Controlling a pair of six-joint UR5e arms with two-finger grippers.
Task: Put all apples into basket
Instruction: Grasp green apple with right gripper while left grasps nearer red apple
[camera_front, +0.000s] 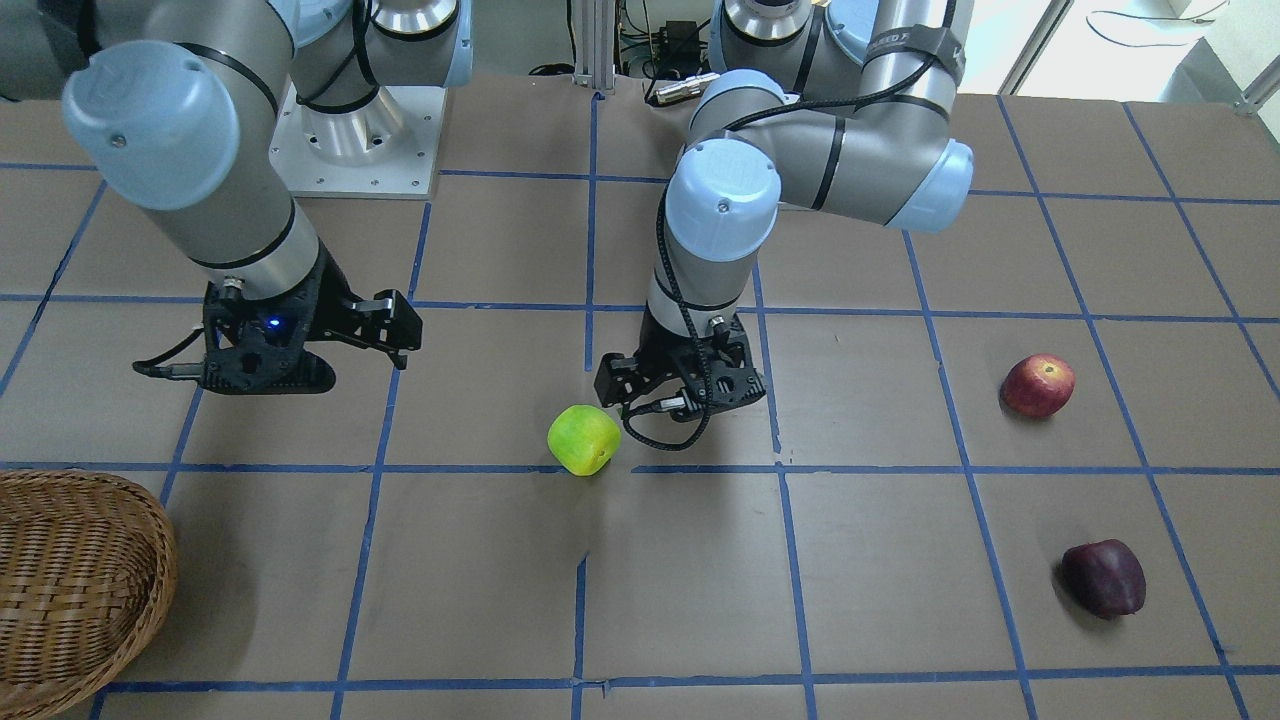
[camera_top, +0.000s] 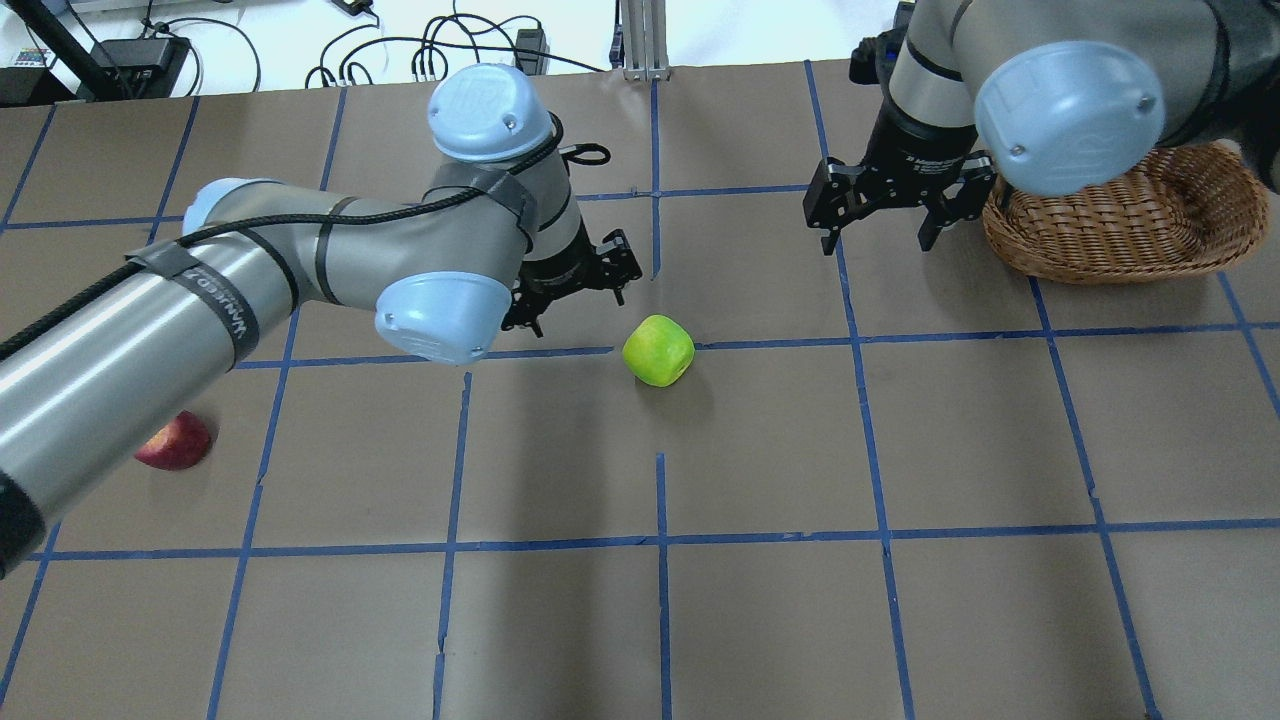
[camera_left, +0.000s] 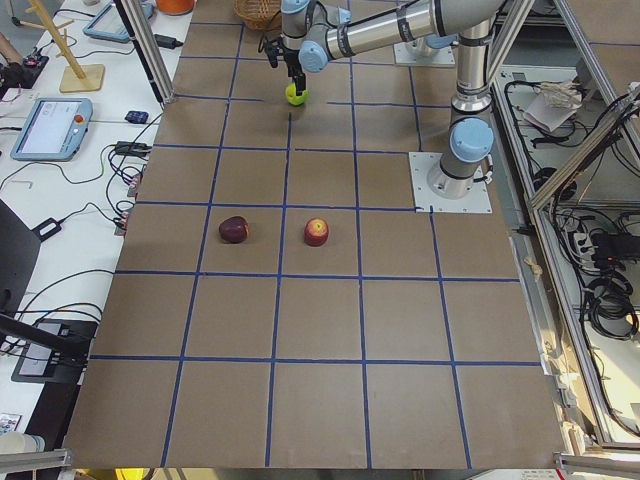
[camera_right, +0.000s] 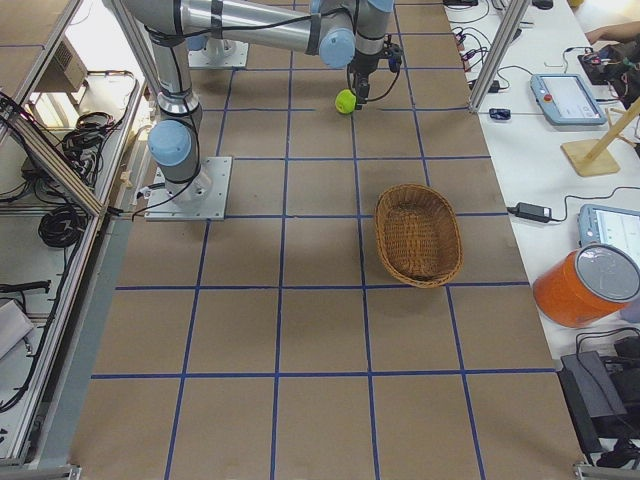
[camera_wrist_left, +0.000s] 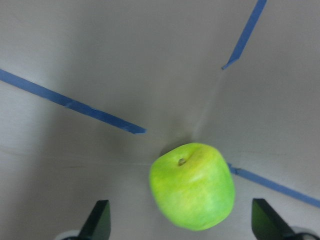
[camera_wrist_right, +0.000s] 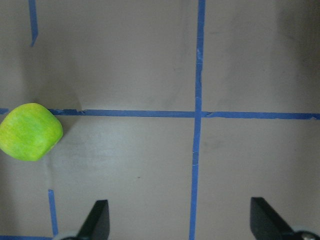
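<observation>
The lime-green apple (camera_top: 658, 350) lies on the table near the middle. My left gripper (camera_top: 580, 300) is open just beside and above it. In the left wrist view the apple (camera_wrist_left: 192, 186) sits between the spread fingers (camera_wrist_left: 99, 222), untouched. My right gripper (camera_top: 880, 238) is open and empty, hovering next to the wicker basket (camera_top: 1100, 250), which holds no apple. The red apple (camera_front: 1038, 384) and the maroon apple (camera_front: 1103, 578) lie on the table far out on my left side. The maroon apple is hidden in the overhead view.
The table is brown paper with a grid of blue tape lines (camera_top: 660, 540). The left arm's elbow (camera_top: 440, 315) hangs over the table. Tablets, cables and an orange container (camera_right: 585, 285) lie beyond the far table edge.
</observation>
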